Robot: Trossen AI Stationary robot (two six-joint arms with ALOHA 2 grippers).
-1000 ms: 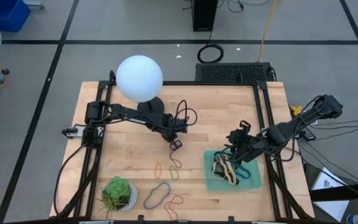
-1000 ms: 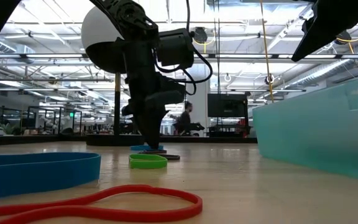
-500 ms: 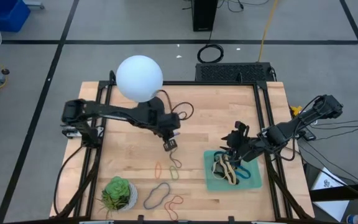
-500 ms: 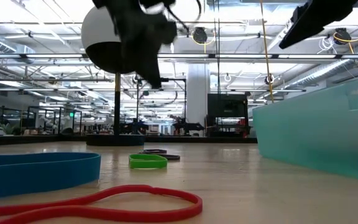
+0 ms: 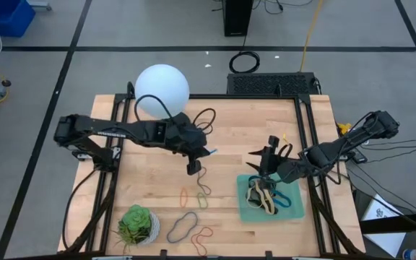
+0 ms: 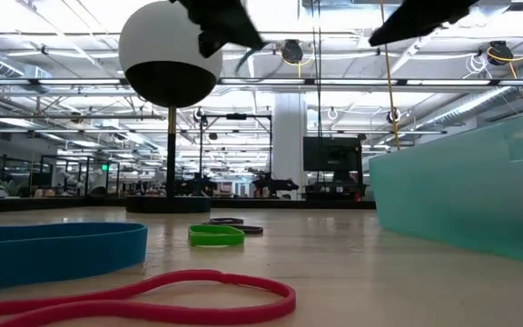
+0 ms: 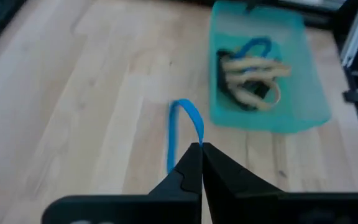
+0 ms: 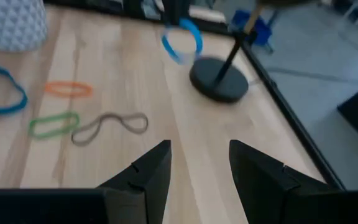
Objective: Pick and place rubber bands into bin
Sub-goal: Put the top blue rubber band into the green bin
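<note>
My left gripper [image 7: 201, 148] is shut on a thin blue rubber band [image 7: 185, 111] high above the middle of the table [image 5: 206, 153]. The right wrist view shows that band [image 8: 182, 38] hanging in the air. The mint-green bin [image 5: 296, 211] sits at the near right and holds tan, black and blue bands [image 5: 264, 196]. My right gripper [image 5: 262, 153] hovers open over the bin's far left corner, fingers apart [image 8: 197, 163], holding nothing. Orange [image 5: 184, 195], brown [image 5: 204, 190] and green [image 5: 202, 202] bands lie flat on the wood. My left gripper pinches the blue band between its two fingertips at one spot on the loop [image 7: 195, 134]. The fingers slant downward from the table's left toward the bin. The band is lifted clear of the table and hangs slack as an open loop at the fingertips.
A white globe lamp [image 5: 162, 90] on a dark round base stands at the far left. A white pot with a succulent [image 5: 137, 225] stands at the near left. A blue-grey band [image 5: 182, 227] and a red one [image 5: 204, 235] lie near the front edge. Bare wood lies between the grippers.
My left gripper has risen from the table's bands, staying shut, and tipped from pointing down to slanting toward the bin. The blue band came up with it, clear of the wood. My right gripper has turned its wrist above the bin's corner and stays open.
</note>
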